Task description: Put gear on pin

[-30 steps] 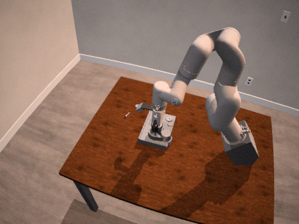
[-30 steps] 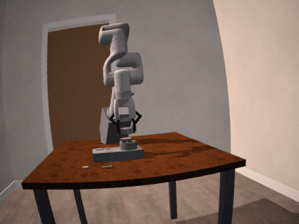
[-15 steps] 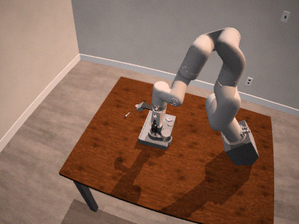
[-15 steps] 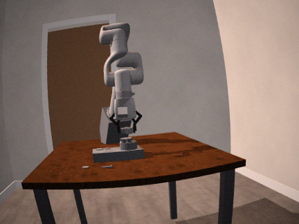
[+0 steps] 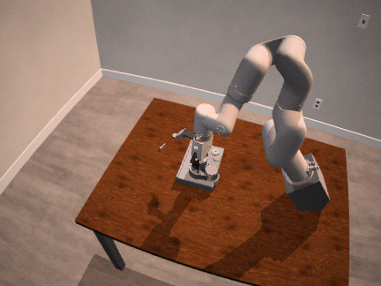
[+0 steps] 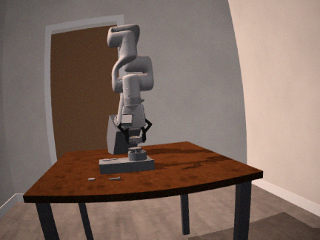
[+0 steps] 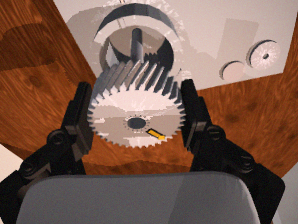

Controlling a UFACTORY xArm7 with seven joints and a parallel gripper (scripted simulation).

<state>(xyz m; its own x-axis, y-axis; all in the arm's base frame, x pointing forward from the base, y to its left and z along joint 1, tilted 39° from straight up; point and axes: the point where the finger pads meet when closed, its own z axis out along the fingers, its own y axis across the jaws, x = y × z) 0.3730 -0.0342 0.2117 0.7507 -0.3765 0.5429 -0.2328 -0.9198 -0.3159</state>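
Note:
My gripper [image 7: 136, 94] [image 5: 197, 162] [image 6: 135, 138] is shut on the loose gear [image 7: 133, 116] [image 6: 135, 140], gripping its toothed rim from both sides. The gear's face has an orange arrow [image 7: 156, 133] that points to the lower right in the wrist view. The gear hangs a little above the pin [image 7: 136, 38], which stands upright inside the round collar [image 7: 113, 23] [image 6: 136, 152] on the grey timing case [image 7: 206, 10] [image 5: 186, 176] [image 6: 122, 166]. In the wrist view the pin shows just beyond the gear's upper edge. I cannot make out the mark on the collar.
Two small round pieces sit on the case's right part. A small bolt [image 5: 161, 146] [image 6: 115, 178] and a small disc [image 6: 91, 178] lie loose on the table. The robot base [image 5: 309, 190] stands at the right.

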